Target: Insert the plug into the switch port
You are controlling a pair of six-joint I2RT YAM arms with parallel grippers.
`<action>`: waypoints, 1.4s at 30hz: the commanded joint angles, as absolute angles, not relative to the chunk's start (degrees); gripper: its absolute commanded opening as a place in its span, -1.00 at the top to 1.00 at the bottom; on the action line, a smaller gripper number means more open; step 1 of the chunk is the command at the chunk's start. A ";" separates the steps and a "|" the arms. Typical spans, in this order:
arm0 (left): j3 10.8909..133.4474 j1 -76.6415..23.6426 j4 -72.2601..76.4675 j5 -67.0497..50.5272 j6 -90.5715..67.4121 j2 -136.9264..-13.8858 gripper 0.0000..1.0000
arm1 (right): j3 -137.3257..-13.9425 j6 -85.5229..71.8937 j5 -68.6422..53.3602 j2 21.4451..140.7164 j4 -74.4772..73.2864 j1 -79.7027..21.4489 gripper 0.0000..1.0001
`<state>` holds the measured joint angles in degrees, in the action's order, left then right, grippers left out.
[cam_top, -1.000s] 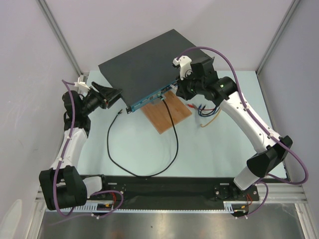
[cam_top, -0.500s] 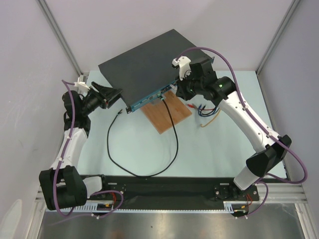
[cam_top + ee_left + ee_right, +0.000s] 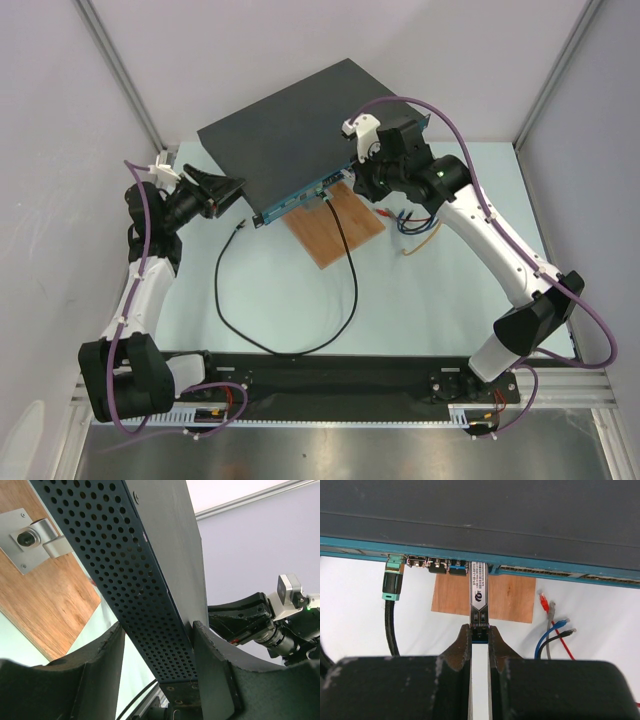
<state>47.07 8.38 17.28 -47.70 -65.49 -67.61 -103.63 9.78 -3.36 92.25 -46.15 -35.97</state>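
The switch (image 3: 290, 140) is a flat black box at the back of the table, with its teal front face (image 3: 305, 195) toward me. My right gripper (image 3: 480, 632) is shut on the plug (image 3: 479, 595), a slim silver module. The plug's tip meets a port on the teal face (image 3: 530, 565), beside other small ports. In the top view my right gripper (image 3: 358, 180) is at the switch's front right. My left gripper (image 3: 232, 192) is closed on the switch's left corner. In its wrist view the perforated side (image 3: 130, 580) runs between the fingers (image 3: 157, 627).
A black cable (image 3: 340, 240) with a teal connector (image 3: 391, 582) is plugged into the front face and loops over the table to a loose end (image 3: 238, 228). A brown wooden board (image 3: 335, 225) lies under the switch's front. Loose coloured cables (image 3: 410, 220) lie right of it.
My right gripper has shifted slightly left along the switch front with the plug. The left arm and the switch have not moved.
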 commanded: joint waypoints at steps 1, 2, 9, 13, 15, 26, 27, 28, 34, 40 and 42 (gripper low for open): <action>49.04 5.10 21.53 -47.11 -62.49 -68.12 0.99 | -105.64 11.69 -1.32 92.11 -33.84 -36.21 1.00; 48.96 5.10 21.53 -47.20 -62.49 -68.12 0.99 | -105.64 11.69 -1.49 92.02 -34.53 -36.21 1.00; 49.04 5.01 21.36 -47.20 -62.40 -67.85 0.99 | -105.56 13.01 -2.11 91.93 -35.77 -35.16 1.00; 48.96 5.01 21.18 -47.02 -62.31 -67.76 0.99 | -105.99 12.57 -2.28 92.64 -35.77 -34.45 1.00; 48.96 5.10 21.09 -47.02 -62.31 -67.68 0.99 | -106.35 12.04 -3.07 92.64 -36.21 -34.28 1.00; 49.04 5.10 21.36 -47.02 -62.58 -67.85 1.00 | -107.84 6.51 -6.59 94.04 -38.32 -34.98 1.00; 48.96 5.01 21.27 -46.93 -62.58 -67.76 0.99 | -108.10 6.16 -6.59 94.13 -38.41 -35.15 1.00; 48.96 5.10 21.27 -46.93 -62.58 -67.68 0.99 | -108.37 6.15 -6.50 94.30 -38.50 -35.24 1.00; 48.87 5.10 21.09 -46.85 -62.40 -67.50 1.00 | -108.46 8.16 -4.14 93.96 -38.67 -36.47 1.00; 49.04 5.01 21.09 -47.02 -62.49 -67.59 0.99 | -106.17 9.75 -3.95 92.64 -39.11 -35.42 1.00; 49.13 5.01 21.18 -47.02 -62.49 -67.59 0.99 | -105.91 9.93 -4.39 92.20 -39.29 -34.98 1.00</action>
